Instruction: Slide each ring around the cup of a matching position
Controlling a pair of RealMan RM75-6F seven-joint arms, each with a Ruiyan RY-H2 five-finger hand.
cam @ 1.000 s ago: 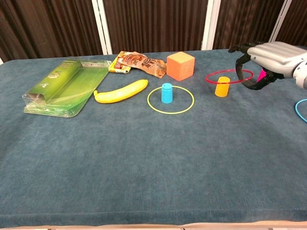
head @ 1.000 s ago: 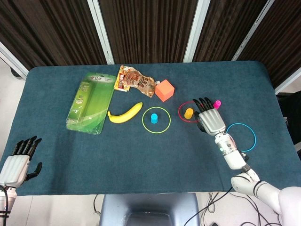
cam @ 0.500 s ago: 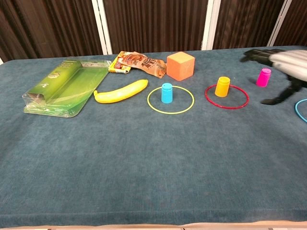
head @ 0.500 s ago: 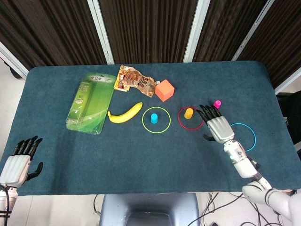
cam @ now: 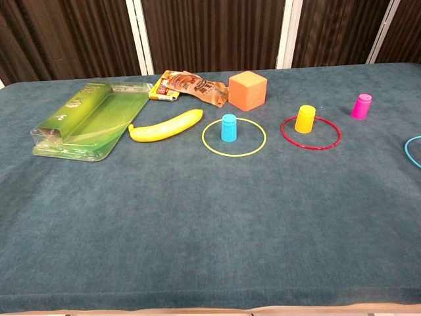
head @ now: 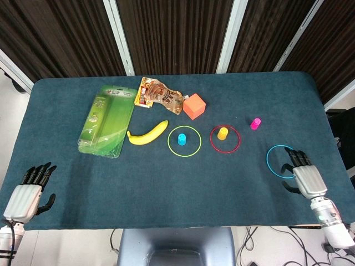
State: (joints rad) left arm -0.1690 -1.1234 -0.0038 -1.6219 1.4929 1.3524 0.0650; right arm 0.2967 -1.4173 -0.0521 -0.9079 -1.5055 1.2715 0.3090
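We judge two of the three pairings done: the thin yellow ring (head: 184, 141) lies around the small blue cup (head: 181, 138), and the thin red ring (head: 224, 138) lies around the small orange cup (head: 222, 133), which stands near the ring's far edge. The step in hand is the last ring. The thin blue ring (head: 283, 161) lies flat near the table's (head: 166, 183) right edge, well apart from the small pink cup (head: 255, 123). Our right hand (head: 304, 177) sits just beside it, fingers apart and holding nothing, fingertips at the ring's right rim. Our left hand (head: 25, 195) rests idle and empty at the near left corner.

Next we should take the blue ring and carry it up-left and lower it over the pink cup. The path looks clear; the orange cube (head: 194, 106), yellow banana (head: 147, 134), green plastic package (head: 107, 119) and brown snack pouch (head: 160, 95) all lie well left.
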